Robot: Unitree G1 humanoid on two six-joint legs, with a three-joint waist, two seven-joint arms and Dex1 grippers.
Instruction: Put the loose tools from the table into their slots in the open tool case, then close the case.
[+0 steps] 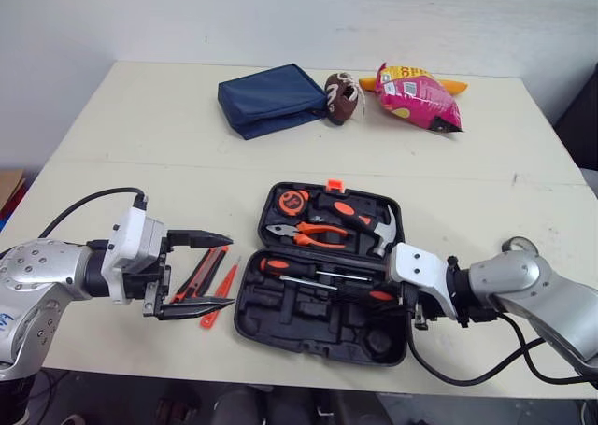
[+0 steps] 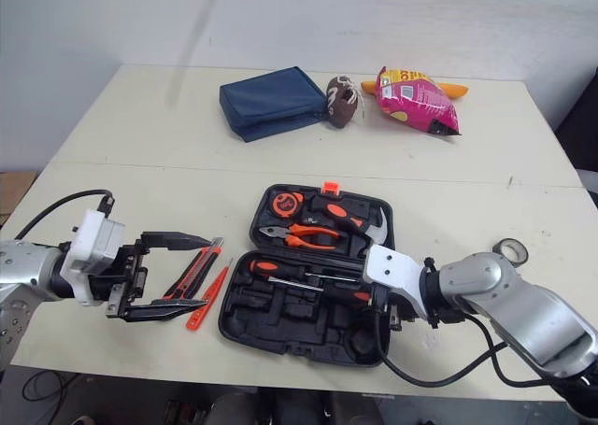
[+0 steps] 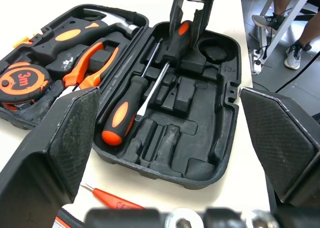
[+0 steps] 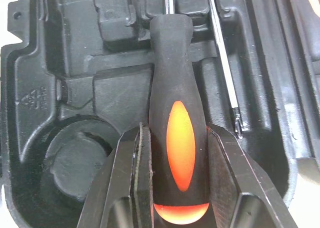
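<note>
The black tool case (image 1: 308, 320) lies open at the table's front. Its lid half holds a tape measure (image 1: 292, 202), pliers (image 1: 310, 233) and a hammer (image 1: 363, 221). One orange-and-black screwdriver (image 1: 280, 266) rests in the lower half. My right gripper (image 4: 175, 188) is shut on a second screwdriver's handle (image 4: 180, 133), held over the slots at the case's right end. My left gripper (image 1: 198, 272) stands open left of the case, its fingers on either side of a red-and-black utility knife (image 1: 207, 266). A small orange tester screwdriver (image 1: 221, 292) lies between the knife and the case.
At the back of the table sit a blue pouch (image 1: 271, 98), a small brown shoe and a pink snack bag (image 1: 418, 96). A roll of tape (image 2: 510, 250) lies right of the case. The table's front edge runs just below the case.
</note>
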